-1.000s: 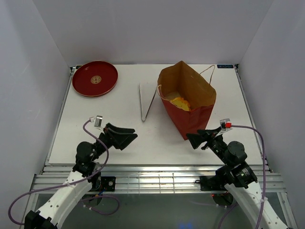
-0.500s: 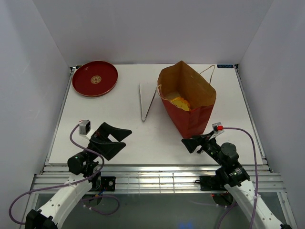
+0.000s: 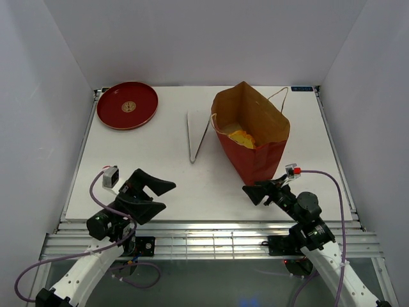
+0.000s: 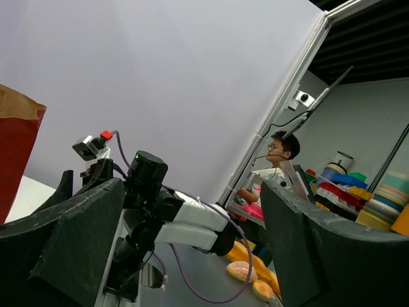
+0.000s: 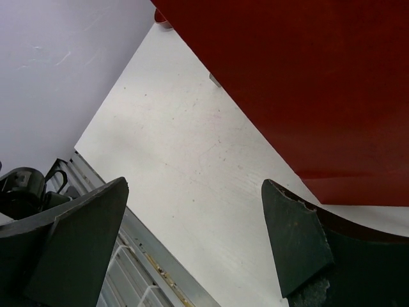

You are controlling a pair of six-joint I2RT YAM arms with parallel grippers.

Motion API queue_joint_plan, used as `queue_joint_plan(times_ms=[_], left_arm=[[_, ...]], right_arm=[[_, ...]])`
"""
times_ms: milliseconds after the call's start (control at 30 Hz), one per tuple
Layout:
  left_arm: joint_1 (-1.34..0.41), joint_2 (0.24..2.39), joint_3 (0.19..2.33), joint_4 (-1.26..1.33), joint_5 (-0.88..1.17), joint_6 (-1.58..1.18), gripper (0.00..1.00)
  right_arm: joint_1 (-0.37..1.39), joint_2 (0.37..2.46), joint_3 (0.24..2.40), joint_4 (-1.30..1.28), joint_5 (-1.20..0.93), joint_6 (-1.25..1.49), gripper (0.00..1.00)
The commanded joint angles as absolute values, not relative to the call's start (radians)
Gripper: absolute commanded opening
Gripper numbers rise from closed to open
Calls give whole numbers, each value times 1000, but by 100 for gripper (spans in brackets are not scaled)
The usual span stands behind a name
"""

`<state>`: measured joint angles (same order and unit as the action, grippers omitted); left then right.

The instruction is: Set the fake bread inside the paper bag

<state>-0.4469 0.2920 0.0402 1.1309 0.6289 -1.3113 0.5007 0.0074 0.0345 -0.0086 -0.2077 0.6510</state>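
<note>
Left gripper (image 3: 167,196): fingers (image 4: 77,243) standing wide apart, holding nothing, hovering above the table's (image 3: 160,166) near edge
Right gripper (image 3: 248,194): fingers (image 5: 70,243) gaping wide, gripping nothing, hanging just beside the bag's near base
Fake bread (image 3: 241,137): yellow-orange piece lying inside the bag
Paper bag (image 3: 259,160): standing upright, mouth open
Red plate (image 3: 127,105): sitting at the far left corner

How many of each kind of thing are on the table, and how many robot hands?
Red plate: 1
Paper bag: 1
Metal tongs: 1
Grippers: 2, the left gripper and the right gripper
Bread: yellow-orange bits show inside the bag, too clumped to count
Total: 5, bread aside
</note>
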Motion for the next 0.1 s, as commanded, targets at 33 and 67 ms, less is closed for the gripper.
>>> queue_joint_plan(times_ms=[33, 67], left_arm=[[-439, 278, -249, 1131, 657, -1319, 98], [-440, 278, -250, 1132, 657, -1321, 98]], right_arm=[[506, -196, -229, -31, -190, 690, 90], [508, -196, -227, -29, -196, 690, 90]])
